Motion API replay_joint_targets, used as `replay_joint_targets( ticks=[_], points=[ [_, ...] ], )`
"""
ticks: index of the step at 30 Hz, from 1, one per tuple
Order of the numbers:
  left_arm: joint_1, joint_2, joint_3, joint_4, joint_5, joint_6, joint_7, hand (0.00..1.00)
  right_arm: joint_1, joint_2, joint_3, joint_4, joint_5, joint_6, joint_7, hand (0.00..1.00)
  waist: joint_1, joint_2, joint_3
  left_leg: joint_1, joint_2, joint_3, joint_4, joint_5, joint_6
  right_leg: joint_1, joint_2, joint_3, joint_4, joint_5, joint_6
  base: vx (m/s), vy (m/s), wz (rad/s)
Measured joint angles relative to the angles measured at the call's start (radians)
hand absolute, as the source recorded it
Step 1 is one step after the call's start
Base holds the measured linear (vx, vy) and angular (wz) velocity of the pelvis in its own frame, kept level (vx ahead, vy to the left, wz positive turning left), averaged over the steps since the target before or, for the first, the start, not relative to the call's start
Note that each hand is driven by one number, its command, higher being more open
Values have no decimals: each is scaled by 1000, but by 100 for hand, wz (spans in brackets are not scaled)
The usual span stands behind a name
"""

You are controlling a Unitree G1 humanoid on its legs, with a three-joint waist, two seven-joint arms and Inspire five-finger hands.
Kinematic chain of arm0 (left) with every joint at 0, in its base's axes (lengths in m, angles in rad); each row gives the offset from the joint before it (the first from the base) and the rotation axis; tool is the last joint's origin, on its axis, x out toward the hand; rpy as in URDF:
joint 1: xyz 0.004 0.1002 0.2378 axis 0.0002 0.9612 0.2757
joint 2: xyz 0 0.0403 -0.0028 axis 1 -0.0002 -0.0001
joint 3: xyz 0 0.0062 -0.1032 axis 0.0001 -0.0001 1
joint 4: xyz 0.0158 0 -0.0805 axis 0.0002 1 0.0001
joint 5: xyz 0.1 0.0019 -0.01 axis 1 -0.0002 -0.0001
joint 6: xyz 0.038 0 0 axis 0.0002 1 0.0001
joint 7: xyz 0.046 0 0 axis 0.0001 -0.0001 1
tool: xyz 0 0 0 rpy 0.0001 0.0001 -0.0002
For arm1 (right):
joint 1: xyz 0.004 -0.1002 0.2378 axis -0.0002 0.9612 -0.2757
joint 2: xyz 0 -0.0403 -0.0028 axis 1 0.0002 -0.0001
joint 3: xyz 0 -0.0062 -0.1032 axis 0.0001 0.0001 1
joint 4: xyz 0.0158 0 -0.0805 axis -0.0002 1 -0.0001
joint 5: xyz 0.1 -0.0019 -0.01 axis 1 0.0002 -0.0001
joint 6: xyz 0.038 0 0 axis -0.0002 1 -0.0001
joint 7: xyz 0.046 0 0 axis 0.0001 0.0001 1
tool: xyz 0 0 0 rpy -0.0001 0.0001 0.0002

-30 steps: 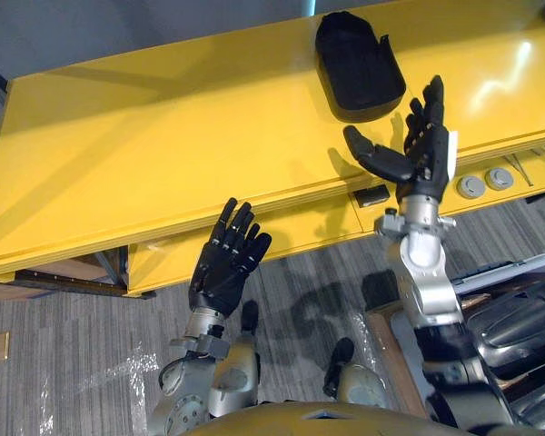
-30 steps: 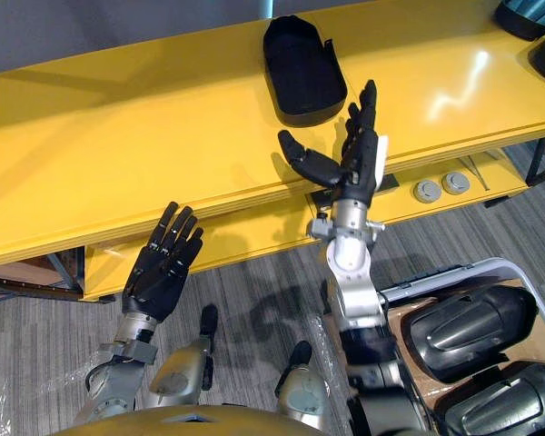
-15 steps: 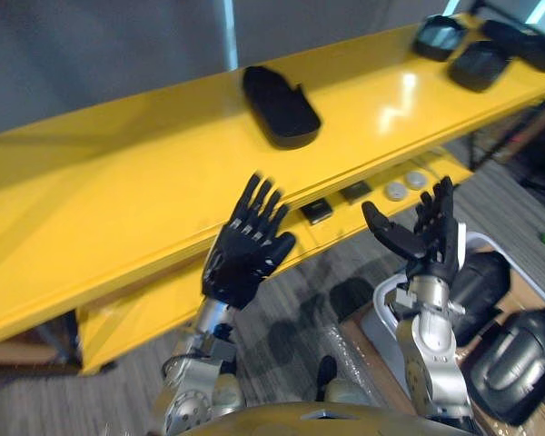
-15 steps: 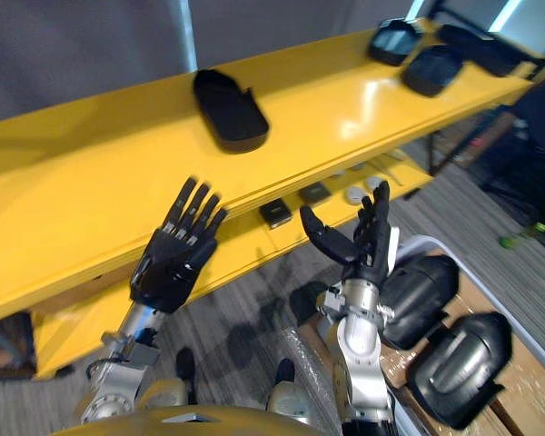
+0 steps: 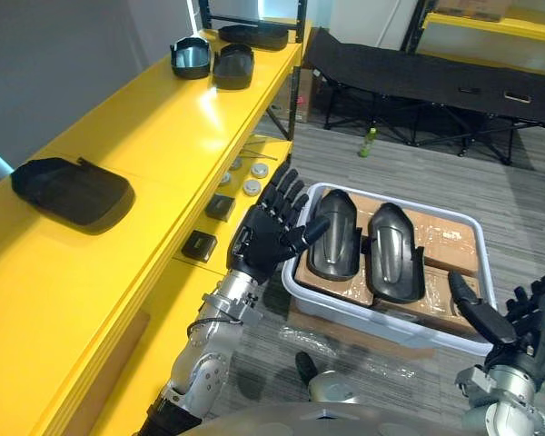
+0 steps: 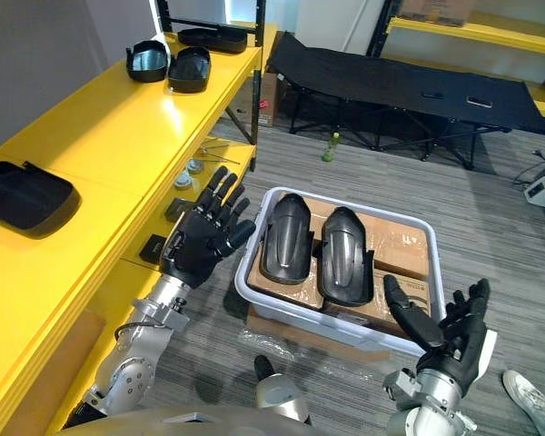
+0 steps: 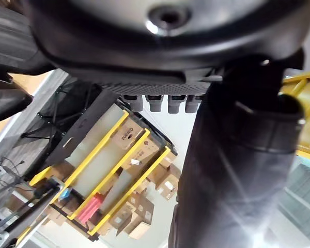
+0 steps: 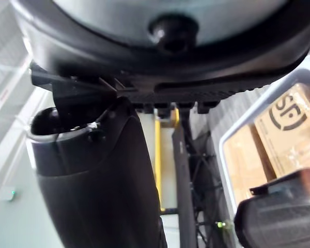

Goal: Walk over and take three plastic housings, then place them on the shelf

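Tub (image 5: 374, 320) of housings (image 5: 334, 234) faced
Left hand (image 5: 259, 247) and right hand (image 5: 518, 327) are held open, empty; one housing should be clasped from both sides.

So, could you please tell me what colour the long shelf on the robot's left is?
Bright yellow. The long shelf shows best in the left eye view.

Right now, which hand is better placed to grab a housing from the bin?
Left, likely. The open left hand hovers at the rim of the bin, beside the left housing. The open right hand sits low, off the bin's near corner, farther from either housing.
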State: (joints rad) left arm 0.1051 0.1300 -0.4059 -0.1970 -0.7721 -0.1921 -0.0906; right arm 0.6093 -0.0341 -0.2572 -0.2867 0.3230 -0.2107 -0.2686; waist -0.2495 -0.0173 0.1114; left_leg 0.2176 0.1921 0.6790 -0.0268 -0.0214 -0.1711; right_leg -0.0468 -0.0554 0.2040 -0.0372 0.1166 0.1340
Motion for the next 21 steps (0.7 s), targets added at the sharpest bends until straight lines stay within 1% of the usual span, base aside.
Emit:
replay_joint_targets(
  ticks=[1, 2, 3, 4, 5, 6, 7, 9, 11, 12, 13, 14, 15, 16, 17, 18, 19, 20, 21],
  points=[
    [0, -8, 3, 0, 0, -10, 9, 100, -14, -2, 11, 0, 0, -1, 19, 100, 7, 4, 2, -10, 9, -3, 27, -14, 1, 2, 0, -4, -1, 0, 0, -20, -12, 5],
    [0, -10, 7, 0, 1, -14, 19, 100, -31, -2, 23, 0, 0, -1, 26, 100, 14, 6, 1, -33, 21, -20, 79, -41, 12, 1, -1, -7, -1, 0, 0, -32, -10, 10],
    [-6, -13, 11, 0, 2, -18, 35, 100, -62, -7, 48, 0, 0, -2, 28, 100, 34, 12, 1, -95, 32, -126, 183, -105, 50, -6, -1, -9, -1, 5, -7, -57, 9, 1],
    [-6, -15, 20, 0, 2, -21, 43, 100, -93, -29, 70, 0, -1, -2, 28, 100, 58, 29, 7, -142, 26, -269, 249, -165, 71, -11, 7, -2, -3, 9, -12, -87, 73, -24],
    [0, -21, 38, 0, 1, -23, 60, 100, -148, -74, 118, 16, -3, -2, 27, 100, 95, 54, 17, -174, 11, -407, 315, -235, 59, -10, 21, 23, -3, 13, -9, -91, 123, -47],
    [10, -19, 51, -1, 0, -23, 66, 100, -172, -91, 152, 30, -3, 2, 25, 100, 115, 59, 20, -177, -6, -461, 335, -258, 65, -9, 24, 39, -3, 16, -6, -91, 199, -72],
    [42, -18, 79, -2, -4, -22, 74, 100, -223, -120, 220, 64, -3, 11, 23, 100, 147, 68, 19, -173, -38, -536, 363, -290, 79, -4, 29, 70, -2, 19, 0, -70, 179, -59],
    [91, -16, 106, -12, -3, -23, 75, 100, -251, -116, 304, 91, -4, 22, 20, 100, 177, 75, 21, -183, -48, -548, 410, -312, 84, -1, 26, 79, 6, 22, 4, -72, 191, -27],
    [130, -16, 123, -27, -4, -25, 74, 100, -247, -101, 367, 127, -3, 29, 19, 100, 205, 75, 24, -201, -53, -548, 447, -327, 89, -8, 21, 78, 19, 22, 5, -78, 159, 0],
    [153, -15, 128, -43, -5, -25, 69, 100, -231, -77, 377, 145, 0, 30, 20, 100, 217, 58, 35, -210, -60, -549, 465, -333, 95, -16, 14, 78, 21, 26, 11, -85, 117, -3],
    [172, -13, 129, -61, -9, -26, 56, 100, -208, -55, 377, 153, 1, 29, 21, 100, 221, 44, 46, -224, -65, -548, 483, -338, 102, -25, 8, 81, 22, 32, 19, -109, 124, -5],
    [179, -12, 129, -71, -10, -26, 51, 100, -197, -46, 376, 155, 5, 27, 24, 100, 219, 35, 54, -232, -68, -547, 495, -341, 105, -28, 6, 83, 24, 35, 23, -92, 82, -24],
    [188, -12, 126, -84, -11, -25, 30, 100, -164, -37, 376, 155, 18, 19, 36, 100, 218, 10, 79, -247, -70, -532, 525, -352, 115, -46, 6, 86, 43, 44, 31, -88, 72, -31],
    [189, -12, 125, -84, -11, -23, 26, 100, -154, -38, 375, 154, 19, 17, 45, 100, 219, 2, 90, -246, -71, -522, 533, -357, 120, -50, 7, 79, 48, 54, 31, -115, 54, -52],
    [192, -12, 126, -84, -12, -19, 25, 100, -142, -39, 375, 154, 19, 12, 62, 100, 219, -7, 101, -245, -72, -507, 541, -363, 131, -61, 11, 44, 51, 85, 20, -123, 35, -65],
    [193, -12, 127, -84, -12, -16, 24, 100, -135, -41, 375, 154, 19, 5, 79, 100, 221, -9, 112, -243, -70, -490, 543, -364, 146, -72, 22, -8, 42, 139, -8, -272, 40, -102],
    [196, -9, 134, -84, -11, -16, 22, 100, -138, -42, 380, 154, 17, -4, 100, 100, 226, 9, 126, -249, -39, -441, 533, -346, 165, -83, 28, -75, 11, 209, -12, -258, 22, -94],
    [192, -10, 138, -80, -11, -5, 17, 100, -140, -48, 385, 154, 17, -17, 104, 100, 213, 15, 131, -253, -29, -427, 528, -332, 169, -109, 27, -149, 116, 130, -55, -267, 20, -72],
    [189, -9, 137, -79, -11, 3, 14, 100, -144, -53, 386, 156, 16, -22, 104, 100, 215, 17, 130, -250, -17, -412, 519, -320, 169, -133, 19, -208, 259, 23, -98, -166, 24, -36]
  ],
)
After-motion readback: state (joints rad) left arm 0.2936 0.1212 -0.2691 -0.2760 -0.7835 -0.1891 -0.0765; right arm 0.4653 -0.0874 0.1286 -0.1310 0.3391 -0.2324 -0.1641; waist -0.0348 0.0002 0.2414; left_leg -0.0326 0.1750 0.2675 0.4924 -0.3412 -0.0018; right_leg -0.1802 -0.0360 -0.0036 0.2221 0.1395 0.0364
